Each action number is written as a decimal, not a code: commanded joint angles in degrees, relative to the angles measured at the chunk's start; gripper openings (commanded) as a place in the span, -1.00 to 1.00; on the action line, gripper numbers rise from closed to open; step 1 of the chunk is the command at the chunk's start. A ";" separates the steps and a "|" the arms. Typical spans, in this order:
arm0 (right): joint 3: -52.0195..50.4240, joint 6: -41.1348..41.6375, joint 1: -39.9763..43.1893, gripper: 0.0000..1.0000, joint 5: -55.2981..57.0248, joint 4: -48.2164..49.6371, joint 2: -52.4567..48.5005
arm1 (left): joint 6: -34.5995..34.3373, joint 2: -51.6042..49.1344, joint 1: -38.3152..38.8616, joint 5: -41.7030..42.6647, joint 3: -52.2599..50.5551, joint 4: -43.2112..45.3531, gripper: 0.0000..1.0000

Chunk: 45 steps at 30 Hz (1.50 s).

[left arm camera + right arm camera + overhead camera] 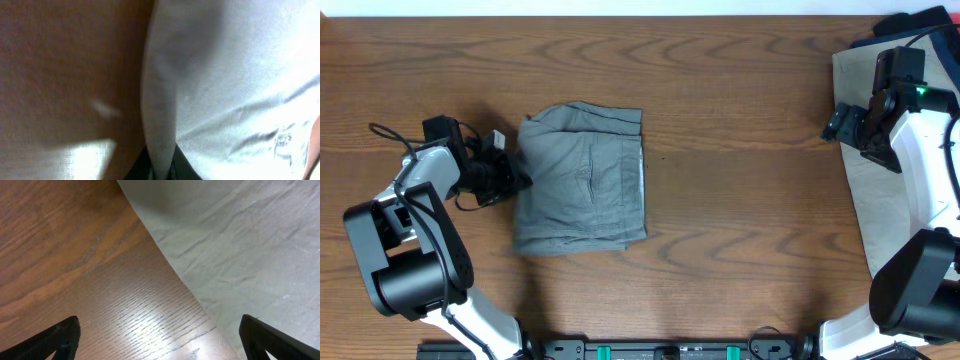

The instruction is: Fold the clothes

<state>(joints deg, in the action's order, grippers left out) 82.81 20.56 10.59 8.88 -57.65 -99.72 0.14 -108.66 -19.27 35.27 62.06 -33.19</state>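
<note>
The mid grey shorts (pixel 582 178) lie folded into a rough rectangle on the wooden table (pixel 740 200), left of centre. My left gripper (pixel 520 176) is at their left edge, shut on a fold of the grey fabric (pixel 161 150), which runs between the jaws in the left wrist view. My right gripper (pixel 842 122) is open and empty at the far right. It hovers over the left edge of the pale beige shorts (pixel 876 210). In the right wrist view its fingers (pixel 160 340) spread wide above bare wood and the beige cloth (pixel 240 245).
Dark navy shorts (pixel 910 22) lie at the back right corner, partly behind my right arm. A black cable (pixel 390 132) loops along my left arm. The table's front rail holds black and green fixtures (pixel 660 350).
</note>
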 commanded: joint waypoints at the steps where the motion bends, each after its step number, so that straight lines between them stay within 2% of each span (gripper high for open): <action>1: 0.59 -0.02 0.22 0.99 0.74 0.00 0.81 | -5.31 -0.44 -0.11 0.31 -0.33 3.10 -0.87; 7: 0.59 -0.02 0.22 0.98 0.74 0.00 0.81 | -20.57 -0.44 -3.89 0.28 -0.33 14.67 -0.88; 11: 0.59 -0.02 0.22 0.98 0.74 0.00 0.81 | -29.81 -0.42 -11.08 0.07 -0.33 20.96 -0.88; 15: 0.59 -0.02 0.22 0.98 0.74 0.00 0.81 | -37.16 -0.42 -20.81 0.09 -0.33 23.47 -0.88; 20: 0.59 -0.02 0.22 0.98 0.74 0.00 0.81 | -40.63 -0.44 -31.76 0.37 -0.33 21.97 -0.88; 24: 0.59 -0.02 0.22 0.98 0.74 0.00 0.81 | -40.98 -0.44 -35.65 0.31 -0.37 17.51 -0.88; 28: 0.59 -0.02 0.22 0.99 0.74 0.00 0.81 | -42.80 -0.44 -34.51 0.33 -1.62 16.92 -0.88; 34: 0.59 -0.02 0.22 0.99 0.74 0.00 0.81 | -48.35 -0.59 -25.94 -1.25 -4.20 18.82 -0.88; 38: 0.59 -0.02 0.22 0.98 0.74 0.00 0.81 | -52.11 -0.70 -19.10 -3.67 -4.52 24.26 -0.88; 42: 0.59 -0.02 0.22 0.99 0.74 0.00 0.81 | -63.14 -0.70 -13.66 -10.45 -4.52 29.46 -0.88; 45: 0.59 -0.02 0.22 0.98 0.74 0.00 0.81 | -64.57 -0.76 -9.88 -12.96 -4.52 37.88 -0.88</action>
<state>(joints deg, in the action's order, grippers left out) 82.81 20.58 10.59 8.88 -57.60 -99.72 -58.81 -108.73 -31.64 27.24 57.45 0.78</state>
